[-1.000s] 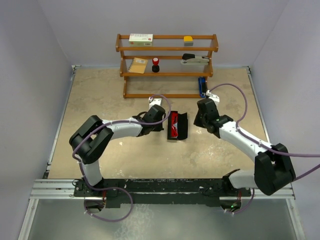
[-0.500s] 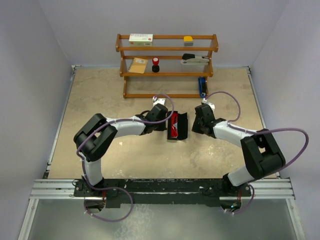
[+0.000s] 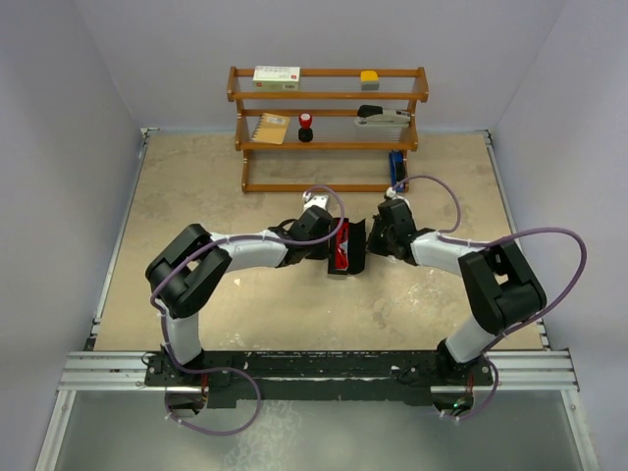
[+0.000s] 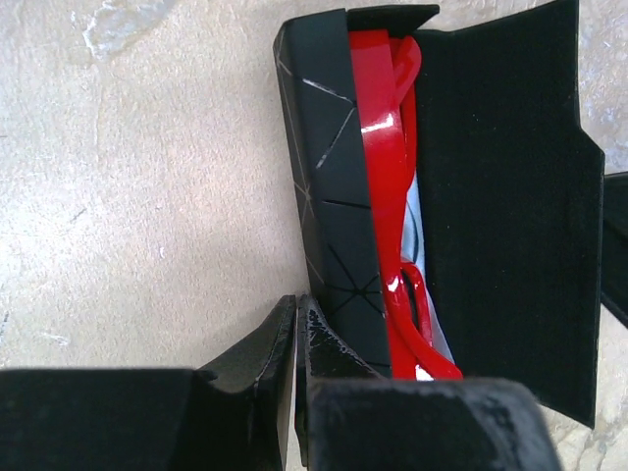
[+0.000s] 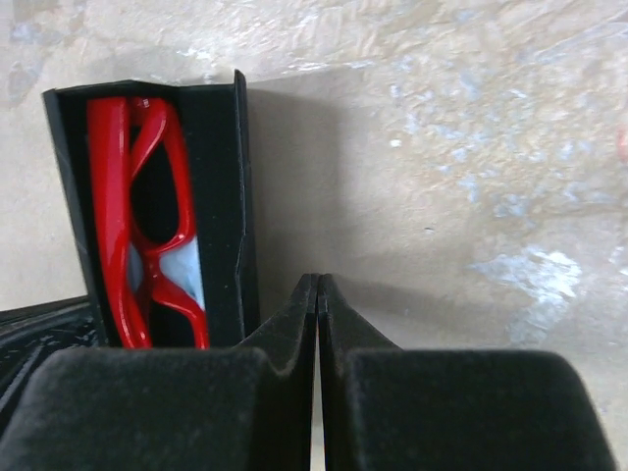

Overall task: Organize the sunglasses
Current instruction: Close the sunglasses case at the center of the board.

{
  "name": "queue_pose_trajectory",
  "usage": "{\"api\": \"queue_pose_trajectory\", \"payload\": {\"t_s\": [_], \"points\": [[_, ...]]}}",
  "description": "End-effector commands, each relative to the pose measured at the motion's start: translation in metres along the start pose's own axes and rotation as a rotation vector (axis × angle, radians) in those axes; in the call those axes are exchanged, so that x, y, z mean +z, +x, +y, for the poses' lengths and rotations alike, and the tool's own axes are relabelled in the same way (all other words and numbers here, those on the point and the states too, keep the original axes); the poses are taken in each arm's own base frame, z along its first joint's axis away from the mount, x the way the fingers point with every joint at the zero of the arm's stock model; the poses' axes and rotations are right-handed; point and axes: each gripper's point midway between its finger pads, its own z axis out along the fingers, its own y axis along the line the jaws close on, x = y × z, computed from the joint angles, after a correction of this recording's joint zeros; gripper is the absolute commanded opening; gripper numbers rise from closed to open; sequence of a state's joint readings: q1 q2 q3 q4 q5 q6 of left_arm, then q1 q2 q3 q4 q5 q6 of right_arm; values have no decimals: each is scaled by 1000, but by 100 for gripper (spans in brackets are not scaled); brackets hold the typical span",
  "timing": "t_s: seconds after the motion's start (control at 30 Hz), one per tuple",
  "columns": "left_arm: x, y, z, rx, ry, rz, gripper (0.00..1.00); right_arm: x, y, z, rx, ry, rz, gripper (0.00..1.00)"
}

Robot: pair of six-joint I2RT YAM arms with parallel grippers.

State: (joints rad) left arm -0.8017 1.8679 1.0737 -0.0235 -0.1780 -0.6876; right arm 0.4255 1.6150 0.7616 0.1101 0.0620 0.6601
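Note:
The red sunglasses (image 3: 340,245) lie folded inside an open black case (image 3: 357,249) at the table's middle. In the left wrist view the sunglasses (image 4: 388,196) rest on a light blue cloth (image 4: 413,211), between the case's patterned wall (image 4: 324,177) and its raised lid (image 4: 500,196). My left gripper (image 4: 296,306) is shut and empty, with its tips against the case's left wall. In the right wrist view the sunglasses (image 5: 108,196) show in the case (image 5: 221,196), and my right gripper (image 5: 317,282) is shut and empty just right of the case.
A wooden shelf (image 3: 329,96) stands at the back. It holds a white box (image 3: 276,77), a yellow block (image 3: 369,76), a notebook (image 3: 271,128), a red-and-black item (image 3: 305,125) and a stapler-like object (image 3: 381,116). A blue item (image 3: 396,169) leans at its lower right.
My right gripper has swung left and now sits close to the case's right side. The left gripper has edged right against the case. The case and sunglasses stay put.

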Motion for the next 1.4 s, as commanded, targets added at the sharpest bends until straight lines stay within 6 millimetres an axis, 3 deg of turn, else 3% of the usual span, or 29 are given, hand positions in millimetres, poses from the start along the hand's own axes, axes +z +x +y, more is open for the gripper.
{"api": "queue_pose_trajectory", "payload": {"t_s": [0.0,0.23,0.43,1.03,1.2,1.33,1.37], "points": [[-2,-18,-22,-21,56,-49,0,-4,-15,40,-5,-144,-25,0],[-2,-17,-22,-24,53,-52,0,-26,-24,86,-11,-282,-27,0],[-4,-18,-20,-24,48,-57,0,-33,-24,109,-34,-334,-24,0],[-30,-30,-3,16,-17,-103,0,-30,-12,75,-46,-175,-19,0],[-42,-35,8,8,-39,-121,0,-38,-28,83,-58,-195,-65,0],[-51,-41,19,-6,-58,-138,0,-40,-27,92,-62,-235,-49,0],[-53,-42,21,-8,-60,-142,0,-42,-34,100,-62,-258,-59,0]]}}
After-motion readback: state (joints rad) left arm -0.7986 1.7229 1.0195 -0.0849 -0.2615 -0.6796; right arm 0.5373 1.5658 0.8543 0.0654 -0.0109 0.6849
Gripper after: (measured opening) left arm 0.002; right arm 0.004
